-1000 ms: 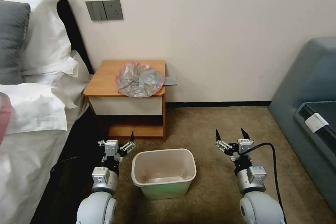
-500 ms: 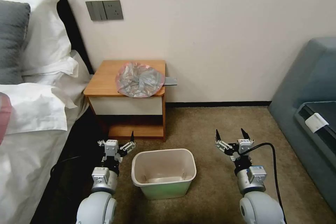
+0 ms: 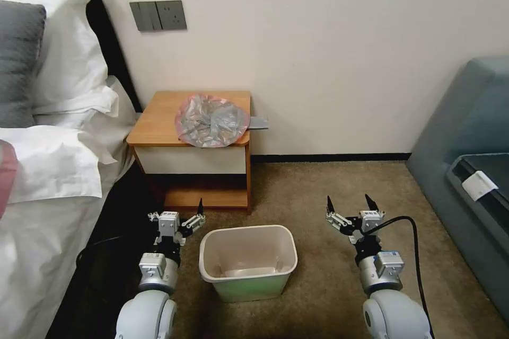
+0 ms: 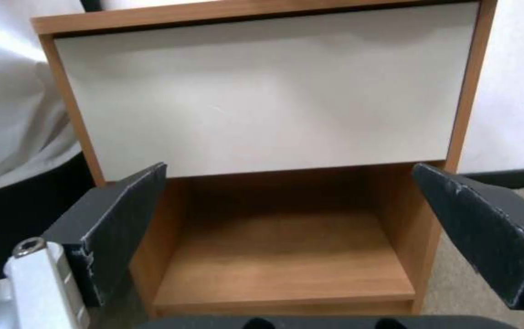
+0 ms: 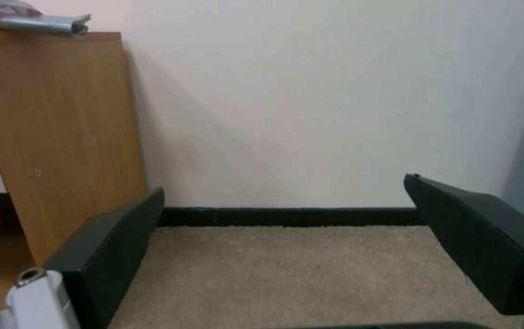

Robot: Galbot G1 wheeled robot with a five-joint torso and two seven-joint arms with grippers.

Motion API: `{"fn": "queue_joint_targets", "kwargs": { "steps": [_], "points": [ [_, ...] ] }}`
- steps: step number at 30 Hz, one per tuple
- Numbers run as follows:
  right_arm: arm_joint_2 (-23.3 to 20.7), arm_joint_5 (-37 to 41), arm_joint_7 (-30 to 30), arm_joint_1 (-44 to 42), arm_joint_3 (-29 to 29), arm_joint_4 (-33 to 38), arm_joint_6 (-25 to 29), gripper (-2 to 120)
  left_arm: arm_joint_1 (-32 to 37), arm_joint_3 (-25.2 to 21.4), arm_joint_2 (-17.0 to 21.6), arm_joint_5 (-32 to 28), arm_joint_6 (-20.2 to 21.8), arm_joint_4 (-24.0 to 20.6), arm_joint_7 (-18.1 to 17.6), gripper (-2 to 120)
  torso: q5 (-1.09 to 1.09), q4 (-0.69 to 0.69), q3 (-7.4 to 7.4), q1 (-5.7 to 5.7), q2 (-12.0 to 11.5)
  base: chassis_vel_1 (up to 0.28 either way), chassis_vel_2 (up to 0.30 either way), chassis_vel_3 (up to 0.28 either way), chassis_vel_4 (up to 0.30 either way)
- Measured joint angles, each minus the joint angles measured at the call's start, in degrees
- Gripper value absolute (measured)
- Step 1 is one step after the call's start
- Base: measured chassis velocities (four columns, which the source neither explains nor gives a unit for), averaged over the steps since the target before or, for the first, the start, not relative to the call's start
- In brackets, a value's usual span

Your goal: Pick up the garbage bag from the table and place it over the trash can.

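The garbage bag (image 3: pixel 211 120) lies crumpled on the table (image 3: pixel 159 119), toward the table's right front corner, its slightly longer side seemingly running across the tabletop. The trash can (image 3: pixel 247 261) stands upright on the carpet in front of the table, mouth up. The left gripper (image 3: pixel 177 215) and right gripper (image 3: pixel 349 204) flank the can, both with fingers spread apart.

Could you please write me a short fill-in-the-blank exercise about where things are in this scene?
1. The garbage bag lies on the ____.
2. The trash can stands on the ____ between the two grippers.
3. The left gripper and right gripper both have their fingers ____.

Missing words: table; carpet; open
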Motion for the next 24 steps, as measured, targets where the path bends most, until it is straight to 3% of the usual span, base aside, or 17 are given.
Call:
{"fn": "queue_joint_targets", "kwargs": {
  "steps": [5,9,10,15,18,20,22,24],
  "points": [
    [0.0,0.0,0.0,0.0,0.0,0.1,0.0,100,0.0,0.0,0.0,0.0,0.0,0.0,0.0,100,0.00,0.00,0.00,0.00,0.0,0.000,0.000,0.000,0.000],
    [-0.5,0.5,0.1,-1.3,0.8,3.1,-0.6,100,0.9,-1.7,-0.2,-1.3,0.1,-2.6,-0.1,100,0.00,0.00,0.00,0.00,0.0,0.000,0.000,0.000,0.000],
    [-1.1,1.2,0.5,-2.8,1.7,6.7,-1.4,100,2.2,-4.2,-0.5,-3.1,0.4,-6.4,-0.3,100,0.00,0.00,0.00,0.00,0.0,0.000,0.000,0.000,0.000],
    [-2.8,2.9,1.3,-6.9,4.1,16.0,-3.5,100,5.4,-10.3,-1.3,-7.7,1.2,-15.4,-0.8,100,0.00,0.00,0.00,0.00,0.0,0.000,0.000,0.000,0.000],
    [-3.3,3.5,1.6,-8.0,4.9,18.7,-4.1,100,6.1,-11.5,-1.4,-8.4,1.3,-17.3,-0.9,100,0.03,0.03,-0.01,0.00,0.0,0.000,0.000,0.000,0.000],
    [-3.8,4.1,1.9,-9.5,5.8,22.2,-4.9,100,7.8,-12.9,-1.0,-9.9,1.8,-19.0,-0.4,100,-0.07,-0.02,0.00,0.00,0.0,0.000,0.000,0.000,0.000],
    [-4.5,4.8,2.2,-11.2,6.8,26.0,-5.7,100,12.3,-16.9,0.2,-13.6,2.8,-24.1,1.2,100,0.02,0.00,0.00,0.00,0.0,0.000,0.000,0.000,0.000],
    [-4.6,5.0,2.2,-11.5,6.9,26.7,-6.0,100,13.9,-18.1,0.7,-14.9,3.2,-25.7,1.8,100,0.02,0.03,-0.01,0.00,0.0,0.000,0.000,0.000,0.000]
  ]
}}
